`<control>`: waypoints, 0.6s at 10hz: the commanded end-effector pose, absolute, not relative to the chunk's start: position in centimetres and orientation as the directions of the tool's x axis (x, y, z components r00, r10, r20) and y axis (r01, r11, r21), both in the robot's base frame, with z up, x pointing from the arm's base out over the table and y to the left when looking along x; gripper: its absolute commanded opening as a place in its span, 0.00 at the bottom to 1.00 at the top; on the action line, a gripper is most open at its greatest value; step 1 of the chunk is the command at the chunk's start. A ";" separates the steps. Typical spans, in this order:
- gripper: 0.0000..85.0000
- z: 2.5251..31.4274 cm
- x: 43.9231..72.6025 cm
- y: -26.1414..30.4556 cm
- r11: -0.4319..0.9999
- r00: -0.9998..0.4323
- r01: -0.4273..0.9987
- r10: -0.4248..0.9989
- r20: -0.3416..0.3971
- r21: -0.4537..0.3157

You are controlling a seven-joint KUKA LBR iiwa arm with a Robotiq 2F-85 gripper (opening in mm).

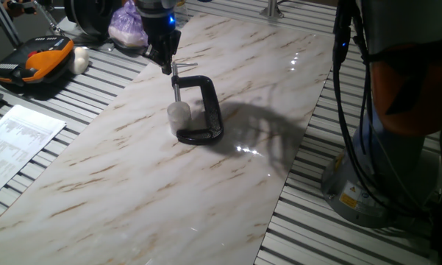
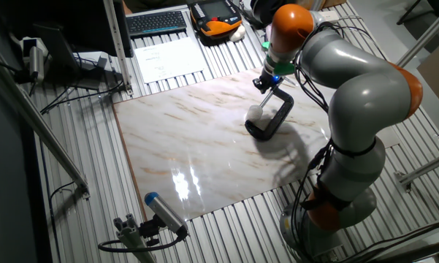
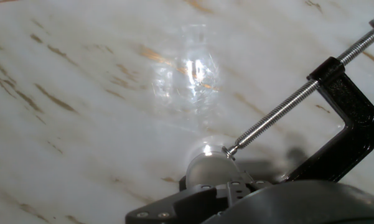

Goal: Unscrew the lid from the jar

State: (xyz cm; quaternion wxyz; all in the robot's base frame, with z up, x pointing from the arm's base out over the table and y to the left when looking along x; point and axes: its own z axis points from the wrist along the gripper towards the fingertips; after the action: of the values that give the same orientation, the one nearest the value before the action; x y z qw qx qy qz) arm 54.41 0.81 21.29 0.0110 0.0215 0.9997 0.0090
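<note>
Marble-patterned board (image 1: 132, 169) over slatted metal table (image 1: 338, 228), papers (image 1: 15, 143) off at nine o'clock. Tiny clear jar (image 1: 179, 115) pinched inside black C-clamp (image 1: 206, 110) near board centre, screw tip (image 3: 231, 150) pressing against it, whitish lid (image 3: 206, 167) hard to separate from jar body. Gripper (image 1: 165, 62) hanging at twelve o'clock of clamp, close to screw handle, holding nothing visible; fingers closed. Probably light, thin-walled, slick plastic, easily crushed or spun loose in clamp. Best grasped across lid's rim, on opposite sides, with modest squeeze, clear of clamp screw.
</note>
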 end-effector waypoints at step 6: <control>0.00 20.9 54.3 1.2 0.999 -0.999 0.039 0.039 -0.008 0.029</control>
State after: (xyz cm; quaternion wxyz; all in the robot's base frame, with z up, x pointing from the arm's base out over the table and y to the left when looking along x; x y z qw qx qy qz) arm 54.24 1.23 20.90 0.0037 0.0194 0.9997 0.0152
